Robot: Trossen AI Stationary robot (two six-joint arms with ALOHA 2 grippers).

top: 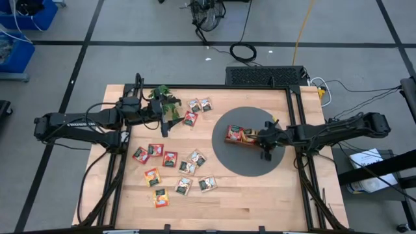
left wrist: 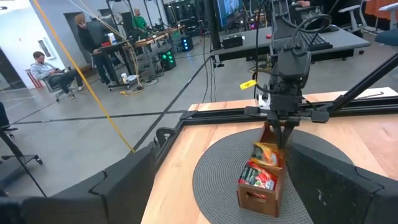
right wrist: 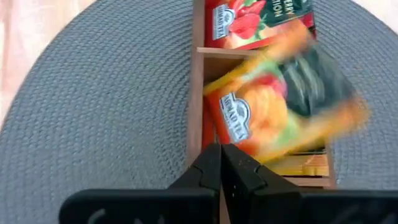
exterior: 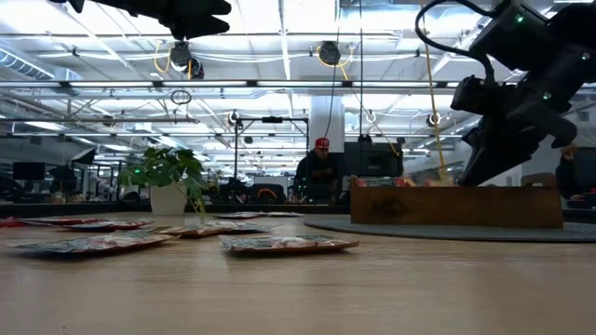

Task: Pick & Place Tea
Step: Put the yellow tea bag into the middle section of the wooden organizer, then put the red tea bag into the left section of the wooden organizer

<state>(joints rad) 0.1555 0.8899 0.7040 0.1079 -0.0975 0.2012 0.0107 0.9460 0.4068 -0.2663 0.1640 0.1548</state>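
Hovering over the wooden tray (top: 235, 135) on the round grey mat (top: 224, 156), the right gripper (top: 261, 138) is seen with its fingers (right wrist: 222, 167) pressed together and nothing between them. In the right wrist view an orange-yellow sachet (right wrist: 273, 115) is shown blurred and tilted in the tray's middle compartment, just beyond the fingertips, and a red sachet (right wrist: 245, 22) is seen in the compartment beyond it. Whether the orange-yellow sachet is touched by the fingertips cannot be told.

The left gripper (top: 164, 118) is held above the table (top: 260, 201) at its far left, just beside the small green plant (top: 162, 97), with its fingers spread apart and nothing held.

The remaining tea sachets (top: 170, 158) are scattered flat on the left half of the table: three (top: 198, 105) near the far edge, right of the plant, and the others in a loose group towards the near side, well apart from the tray. In the low view several of them (exterior: 289, 244) are seen lying flat on the wood. People (left wrist: 53, 70) are seen in the room beyond the table.
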